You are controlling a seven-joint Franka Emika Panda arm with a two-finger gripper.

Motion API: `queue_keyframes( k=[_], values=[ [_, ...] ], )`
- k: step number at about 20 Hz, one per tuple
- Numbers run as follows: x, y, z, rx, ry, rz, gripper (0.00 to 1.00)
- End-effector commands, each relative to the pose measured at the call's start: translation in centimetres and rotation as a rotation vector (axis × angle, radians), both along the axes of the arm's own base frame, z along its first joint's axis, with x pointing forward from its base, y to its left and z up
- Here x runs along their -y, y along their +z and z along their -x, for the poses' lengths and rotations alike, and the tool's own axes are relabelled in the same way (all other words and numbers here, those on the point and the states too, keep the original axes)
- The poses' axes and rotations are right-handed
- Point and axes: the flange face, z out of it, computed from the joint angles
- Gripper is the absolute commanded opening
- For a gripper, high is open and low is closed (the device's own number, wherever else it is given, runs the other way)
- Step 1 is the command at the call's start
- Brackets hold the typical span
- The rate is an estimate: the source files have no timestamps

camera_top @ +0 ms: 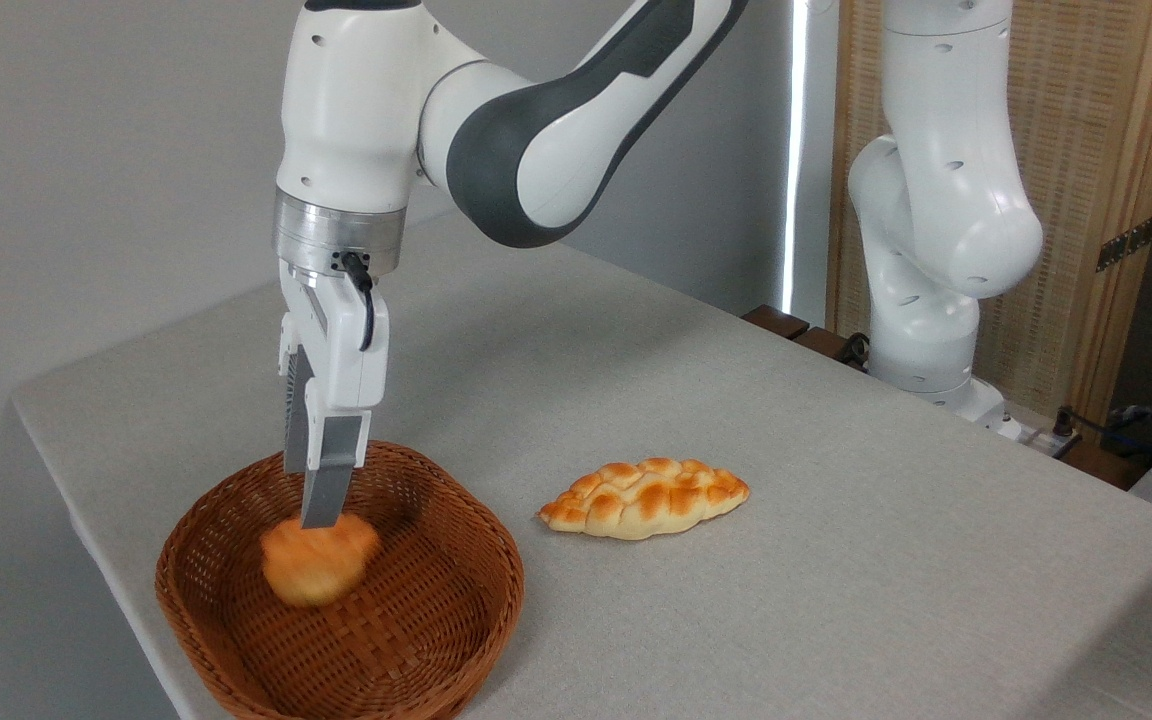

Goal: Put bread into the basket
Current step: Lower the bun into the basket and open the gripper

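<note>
One bread (pixel 319 560), blurred, in one basket (pixel 481 640)

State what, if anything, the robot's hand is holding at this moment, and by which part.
It is holding nothing. The hand is over the basket, its fingertips at the top of the blurred bread; the bread has just been released.
</note>
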Motion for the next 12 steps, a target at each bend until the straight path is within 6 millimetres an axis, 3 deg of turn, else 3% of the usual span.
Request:
queue_keyframes(
  k=[1, 4, 8, 12],
  values=[
    [0.1, 0.5, -0.1, 0.008, 0.002, 0.0, 1.0],
    [0.1, 1.4, 0.2, 0.018, 0.017, 0.024, 1.0],
    [0.5, 4.5, 1.2, 0.028, 0.117, 0.108, 1.0],
    [0.0, 6.8, 2.2, -0.048, 0.109, 0.102, 1.0]
  ],
)
